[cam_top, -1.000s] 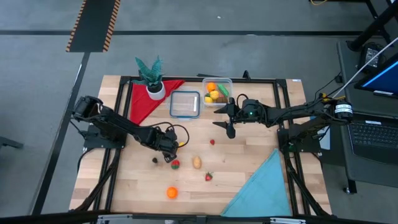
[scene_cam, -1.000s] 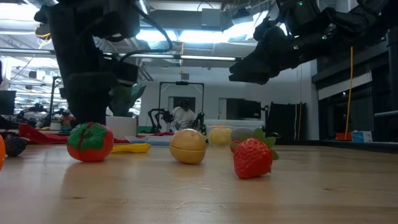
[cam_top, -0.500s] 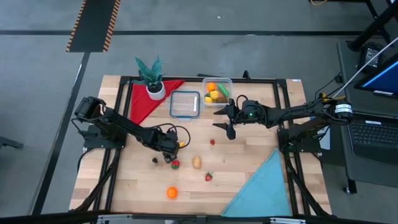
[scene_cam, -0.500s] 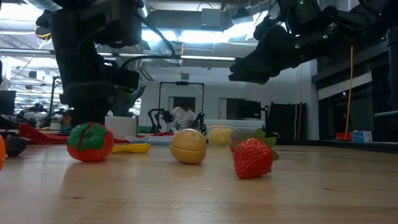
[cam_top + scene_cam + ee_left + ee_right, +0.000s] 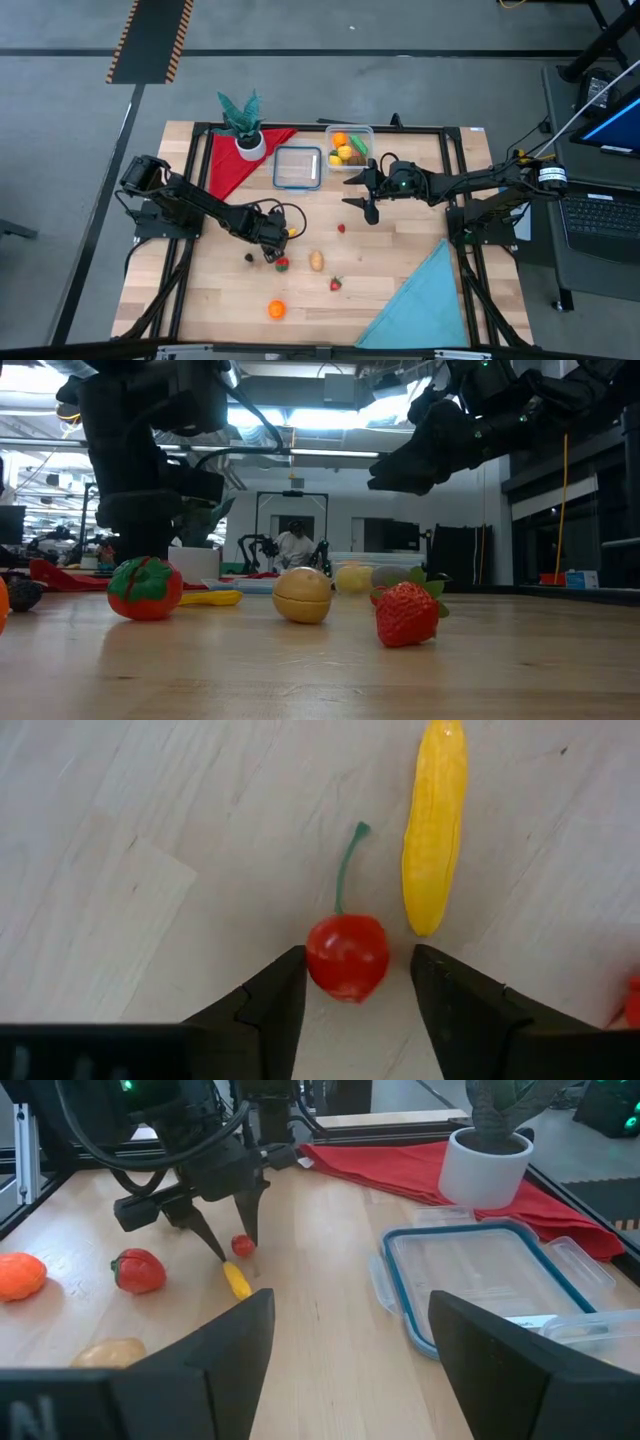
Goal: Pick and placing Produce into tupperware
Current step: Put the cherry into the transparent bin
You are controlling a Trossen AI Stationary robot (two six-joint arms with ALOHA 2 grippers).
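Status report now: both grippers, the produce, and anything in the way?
Left gripper open, down around the cherry, not gripped yet. Right gripper open, empty, hovering near the tub. Banana lies close beside the cherry.

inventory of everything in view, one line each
tub: 1, clear, table's far edge, holds orange, yellow and green produce
lid: 1, clear with blue rim, beside tub
plant: 1, green, white pot, on red cloth
blue cloth: 1, near right corner
cherry: 1, red, between left fingers
yellow piece: 1, beside cherry
tomato: 1, red
potato: 1, tan
strawberry: 1, red
orange: 1, near edge
left gripper: open, straddling cherry
right gripper: open, raised near tub
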